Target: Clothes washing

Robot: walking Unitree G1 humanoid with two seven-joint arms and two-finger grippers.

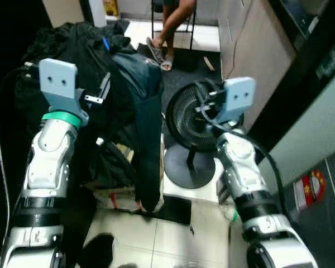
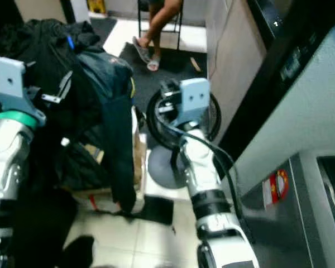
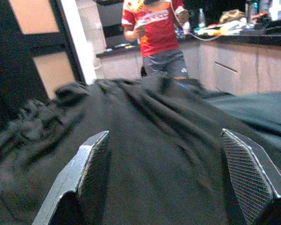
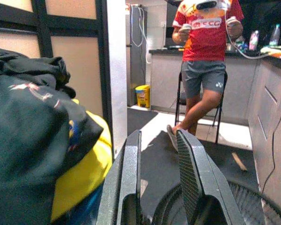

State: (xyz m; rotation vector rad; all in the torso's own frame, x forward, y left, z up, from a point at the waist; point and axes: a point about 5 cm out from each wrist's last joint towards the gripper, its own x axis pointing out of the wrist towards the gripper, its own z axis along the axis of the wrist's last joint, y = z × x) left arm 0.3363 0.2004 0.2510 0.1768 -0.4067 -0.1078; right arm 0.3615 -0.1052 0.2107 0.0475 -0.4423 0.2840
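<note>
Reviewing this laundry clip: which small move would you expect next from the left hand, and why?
Probably lower the left hand onto the black garment and close. Its fingers stand wide apart with the cloth beneath and between them, nothing gripped yet. The right hand is nearly closed and empty above the floor fan, beside the clothes pile, so it seems the less ready one.

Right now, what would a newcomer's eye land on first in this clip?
A big heap of dark clothes fills the left, with a dark teal garment hanging down from it. The left gripper is open over the heap. A black floor fan stands just right of it.
</note>
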